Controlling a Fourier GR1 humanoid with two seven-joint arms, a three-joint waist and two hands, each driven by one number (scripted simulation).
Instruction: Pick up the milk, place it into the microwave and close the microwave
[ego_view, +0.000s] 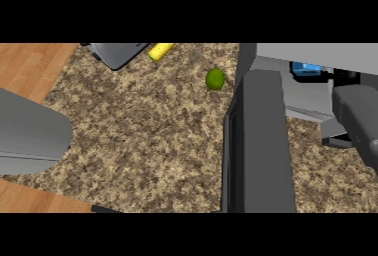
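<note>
The microwave (317, 52) stands at the right of the counter, and its dark door (258, 145) swings open toward me. Inside its cavity, near the top, a small blue piece of the milk carton (305, 68) shows. My right forearm (359, 122) reaches up into the cavity. Only a dark bit of my right hand (342, 75) shows, just right of the carton, and I cannot tell whether it holds the carton. My left forearm (29, 135) fills the left edge, and its hand is out of view.
A green lime (215, 79) lies on the speckled counter (140, 130) just left of the door. A yellow item (161, 50) and a grey flat object with a dark rim (118, 53) sit at the far edge. Wooden floor (29, 65) shows at the left.
</note>
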